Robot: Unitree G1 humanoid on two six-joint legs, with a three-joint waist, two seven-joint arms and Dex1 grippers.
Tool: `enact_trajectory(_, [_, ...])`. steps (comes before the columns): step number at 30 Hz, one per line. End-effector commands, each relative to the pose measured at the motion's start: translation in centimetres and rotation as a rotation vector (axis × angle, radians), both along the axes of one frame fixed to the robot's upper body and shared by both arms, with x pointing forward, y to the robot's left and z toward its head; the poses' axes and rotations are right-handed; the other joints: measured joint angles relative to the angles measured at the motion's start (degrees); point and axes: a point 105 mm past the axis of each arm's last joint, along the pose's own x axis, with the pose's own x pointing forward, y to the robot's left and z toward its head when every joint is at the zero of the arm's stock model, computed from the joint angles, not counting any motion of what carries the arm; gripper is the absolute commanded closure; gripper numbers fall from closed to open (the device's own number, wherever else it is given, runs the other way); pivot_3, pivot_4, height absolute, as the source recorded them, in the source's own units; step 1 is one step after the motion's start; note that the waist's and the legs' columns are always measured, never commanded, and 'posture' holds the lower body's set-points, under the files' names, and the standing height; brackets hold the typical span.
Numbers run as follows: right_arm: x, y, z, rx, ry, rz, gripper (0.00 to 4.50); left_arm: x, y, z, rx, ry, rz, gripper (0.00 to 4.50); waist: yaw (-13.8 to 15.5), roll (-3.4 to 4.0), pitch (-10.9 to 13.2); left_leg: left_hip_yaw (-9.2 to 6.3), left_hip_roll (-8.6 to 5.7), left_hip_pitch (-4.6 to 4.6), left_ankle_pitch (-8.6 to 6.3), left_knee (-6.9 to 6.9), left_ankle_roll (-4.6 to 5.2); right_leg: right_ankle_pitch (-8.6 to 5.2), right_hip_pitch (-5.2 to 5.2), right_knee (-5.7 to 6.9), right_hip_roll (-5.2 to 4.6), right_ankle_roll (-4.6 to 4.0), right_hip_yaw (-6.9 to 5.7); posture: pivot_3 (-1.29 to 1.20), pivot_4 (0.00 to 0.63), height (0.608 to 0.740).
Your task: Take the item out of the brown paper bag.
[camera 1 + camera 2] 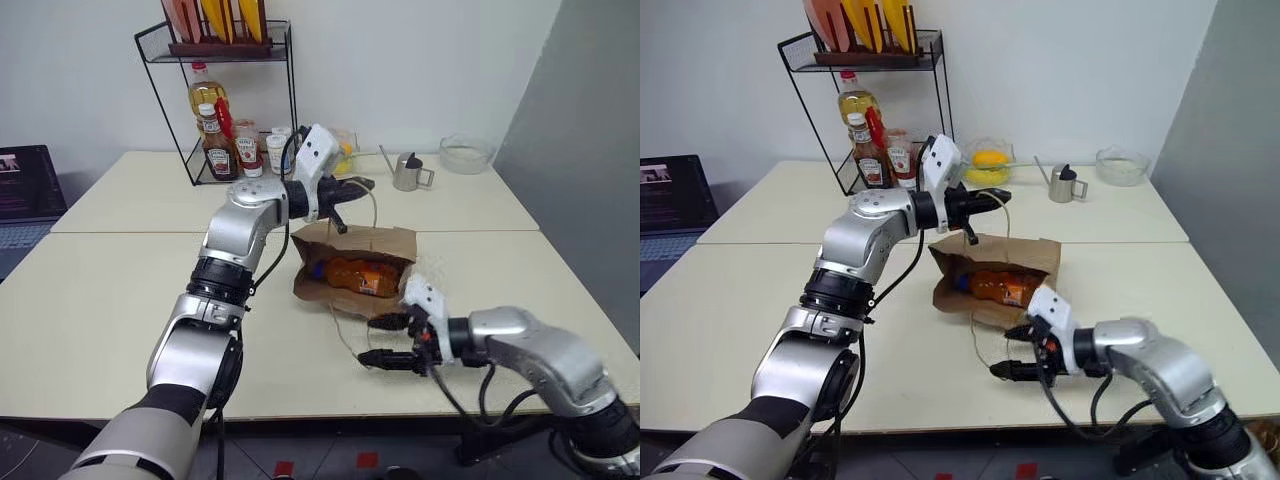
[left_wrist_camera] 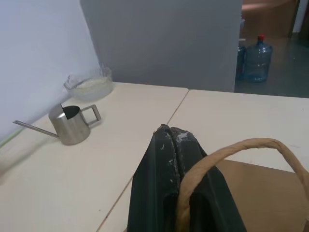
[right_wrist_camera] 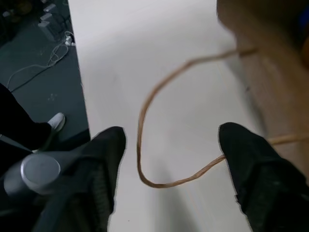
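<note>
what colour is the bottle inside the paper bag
Orange-yellow and shiny, with a small blue cap at one end; the bottle shows best in the right eye view.

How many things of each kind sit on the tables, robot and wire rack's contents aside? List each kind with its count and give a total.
Paper bag: 1
Orange bottle inside the bag: 1
Wire rack: 1
Steel watering can: 1
Glass bowl: 1
Bowl of yellow fruit: 1
Laptop: 1
Total: 7
</note>
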Motion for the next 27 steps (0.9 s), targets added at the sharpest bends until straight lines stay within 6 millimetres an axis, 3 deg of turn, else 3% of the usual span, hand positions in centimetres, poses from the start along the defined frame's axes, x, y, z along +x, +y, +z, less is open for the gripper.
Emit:
enact_trajectory(1, [-0.1, -0.1, 4.2, 0.064, -0.100, 0.004, 0.01, -0.9, -0.5, 1.6, -0.006, -0.054, -0.032, 4.50, 0.0, 0.00, 0.0, 0.00, 0.00, 0.00, 0.00, 0.00, 0.00, 0.00, 0.00, 0.00, 0.00, 0.00, 0.00, 0.00, 0.150, 0.740])
enact_trajectory(4, [0.6, 0.1, 6.1, 0.097, -0.141, -0.019, 0.01, -0.9, -0.4, 1.7, -0.008, -0.053, -0.029, 4.50, 0.0, 0.00, 0.0, 0.00, 0.00, 0.00, 0.00, -0.01, 0.00, 0.00, 0.00, -0.02, 0.00, 0.00, 0.00, 0.00, 0.150, 0.740])
enact_trajectory(7, [2.1, 0.8, 6.6, 0.098, -0.194, -0.074, 0.01, -0.7, -0.3, 2.0, -0.016, -0.049, -0.017, 4.50, 0.0, 0.00, 0.0, 0.01, 0.00, 0.00, 0.00, -0.01, 0.00, 0.03, -0.01, -0.02, 0.00, -0.05, 0.00, 0.00, 0.150, 0.740])
enact_trajectory(16, [5.7, 4.9, 2.1, -0.045, -0.290, -0.164, 0.01, 0.2, -0.4, 2.8, -0.058, -0.014, 0.037, 4.50, -0.1, 0.00, 0.0, 0.02, -0.01, -0.10, 0.00, 0.00, 0.00, 0.14, -0.13, 0.03, -0.01, -0.24, 0.02, 0.00, 0.150, 0.740])
enact_trajectory(22, [7.8, 6.0, 1.8, -0.124, -0.402, -0.229, 0.01, 0.5, -0.4, 2.6, -0.060, -0.008, 0.061, 4.50, -0.2, 0.00, 0.0, 0.03, -0.01, -0.10, 0.00, -0.01, -0.01, 0.17, -0.19, 0.06, -0.01, -0.28, 0.01, 0.00, 0.150, 0.740])
enact_trajectory(27, [8.7, 6.5, 2.7, -0.098, -0.432, -0.258, 0.01, 0.3, -0.6, 2.4, -0.059, -0.004, 0.049, 4.50, -0.2, 0.00, 0.0, 0.03, -0.02, -0.12, 0.01, -0.01, -0.01, 0.17, -0.19, 0.06, -0.02, -0.29, 0.01, 0.00, 0.150, 0.740])
